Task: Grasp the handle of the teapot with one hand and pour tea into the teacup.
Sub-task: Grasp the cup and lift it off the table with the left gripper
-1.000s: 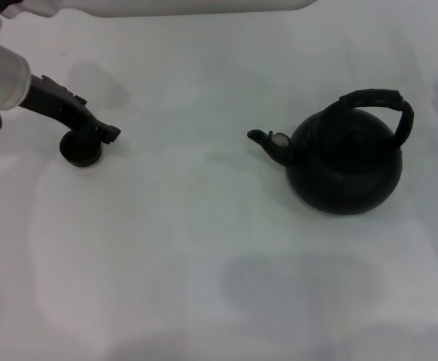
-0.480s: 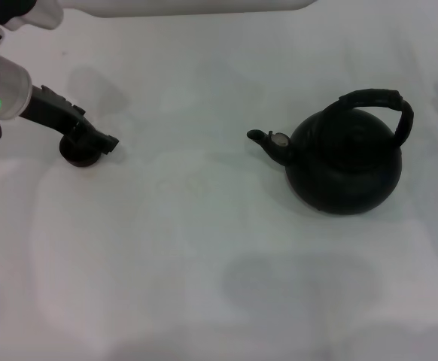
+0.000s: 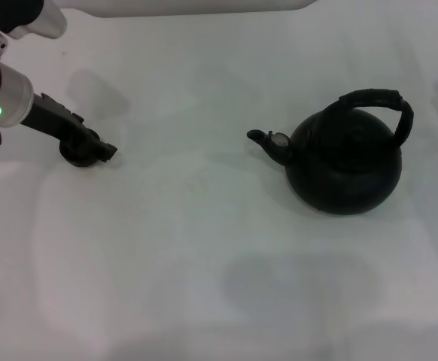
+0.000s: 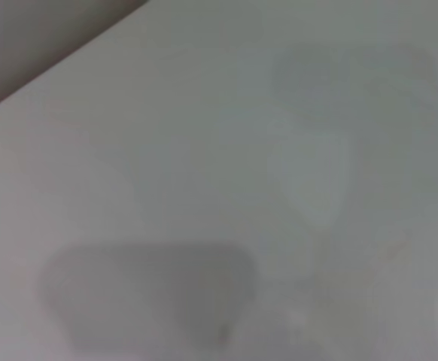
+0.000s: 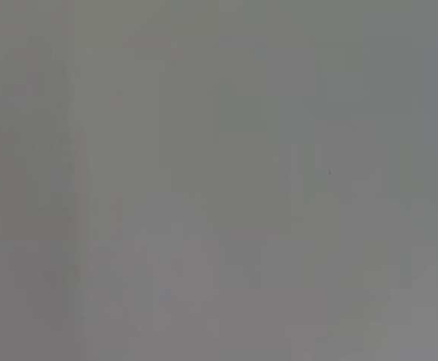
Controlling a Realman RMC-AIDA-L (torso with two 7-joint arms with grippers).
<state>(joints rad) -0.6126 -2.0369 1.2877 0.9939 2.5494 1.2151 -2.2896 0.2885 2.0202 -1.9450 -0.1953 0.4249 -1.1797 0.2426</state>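
Jaws impossible to read over the teacup (image 3: 78, 156), left gripper (image 3: 102, 150) drifting toward the front edge. Teapot (image 3: 345, 167) sitting well apart at right, handle (image 3: 377, 100) untouched; pouring not begun.

Large round matte black teapot (image 3: 345, 171) stands upright on the right side of the white surface, short curved spout pointing left, a small pale spot beside the spout. Thick black ribbed arched handle (image 3: 381, 101) spans its top. Small low black teacup (image 3: 80, 154) sits far left, well apart, partly covered by the left gripper (image 3: 98, 147)
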